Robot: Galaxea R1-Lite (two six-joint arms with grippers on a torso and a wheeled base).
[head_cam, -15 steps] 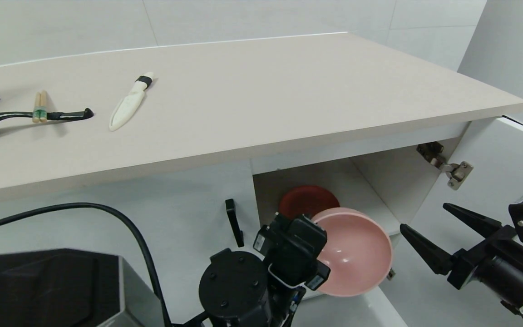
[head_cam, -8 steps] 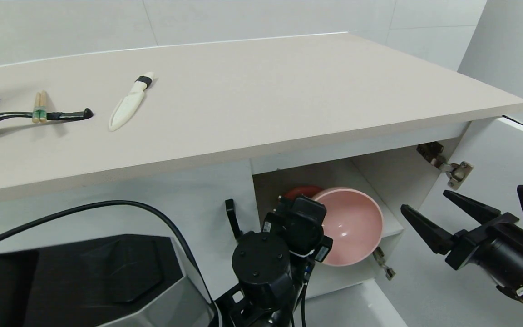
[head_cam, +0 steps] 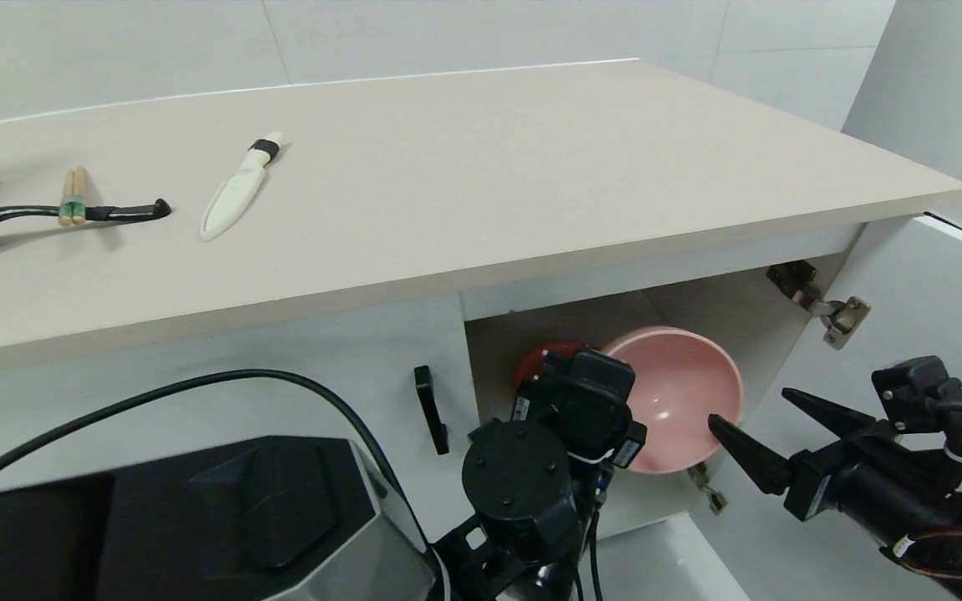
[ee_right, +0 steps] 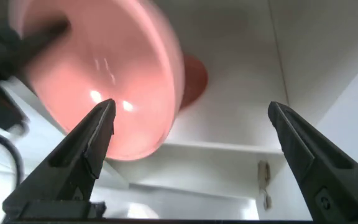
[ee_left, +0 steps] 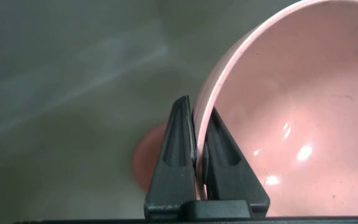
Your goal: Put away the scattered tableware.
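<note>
Left gripper clamps the rim of the pink bowl, which hangs tilted in the cabinet opening, with the red dish deeper inside behind it. Right gripper is spread wide, empty, just beside the bowl

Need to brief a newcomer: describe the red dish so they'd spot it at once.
Under the counter's right end, the cupboard stands open. There the left gripper holds a pink bowl by its rim; the red dish sits deeper in, behind that bowl and mostly hidden. It is darker than the bowl and the only red thing there.
</note>
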